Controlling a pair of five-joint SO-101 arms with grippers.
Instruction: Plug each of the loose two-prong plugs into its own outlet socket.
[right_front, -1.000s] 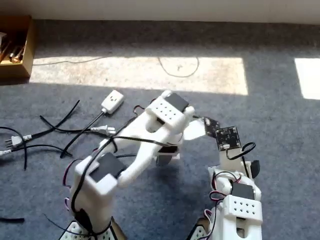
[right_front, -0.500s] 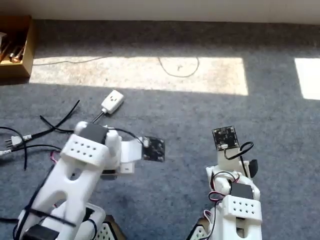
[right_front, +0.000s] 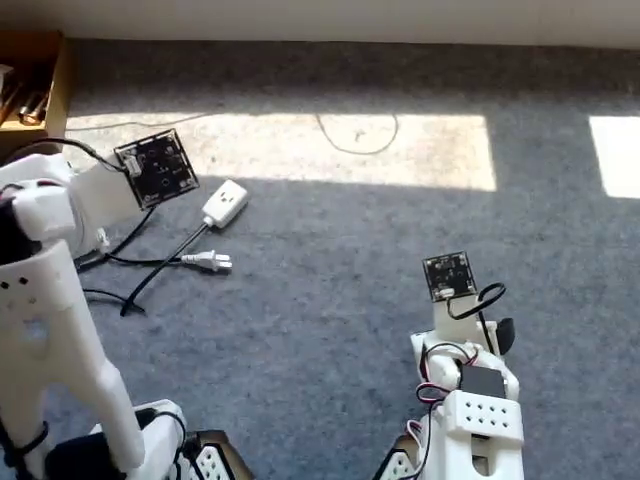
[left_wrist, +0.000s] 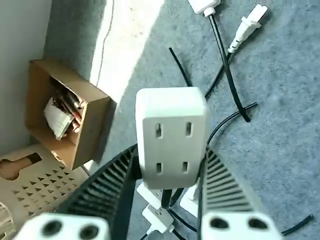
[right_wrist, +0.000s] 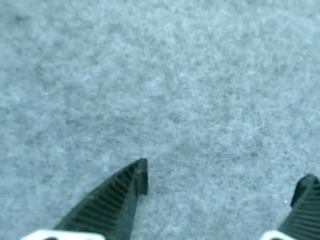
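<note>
A white outlet block (left_wrist: 171, 137) with two pairs of slots sits upright between the fingers of my left gripper (left_wrist: 171, 156), which is shut on its sides above the carpet. A black cable hangs from under the block, with white outlet sockets on the floor beneath. Farther off lie another white outlet socket (right_front: 225, 202) (left_wrist: 202, 5) on a black cord and a loose white two-prong plug (right_front: 208, 262) (left_wrist: 247, 25). The left arm (right_front: 40, 260) stands at the far left. My right gripper (right_wrist: 220, 185) hangs open over bare carpet, with the right arm (right_front: 465, 395) at the front right.
Black cords (right_front: 130, 262) cross the carpet at the left. A brown cardboard box (right_front: 35, 95) (left_wrist: 65, 120) of odds and ends stands at the back left, with a white perforated basket (left_wrist: 30, 185) close by. A thin wire (right_front: 355, 140) lies in the sunlit patch.
The left arm has swung from the middle of the carpet to the far left and risen, uncovering the loose plug. The right arm has kept still.
</note>
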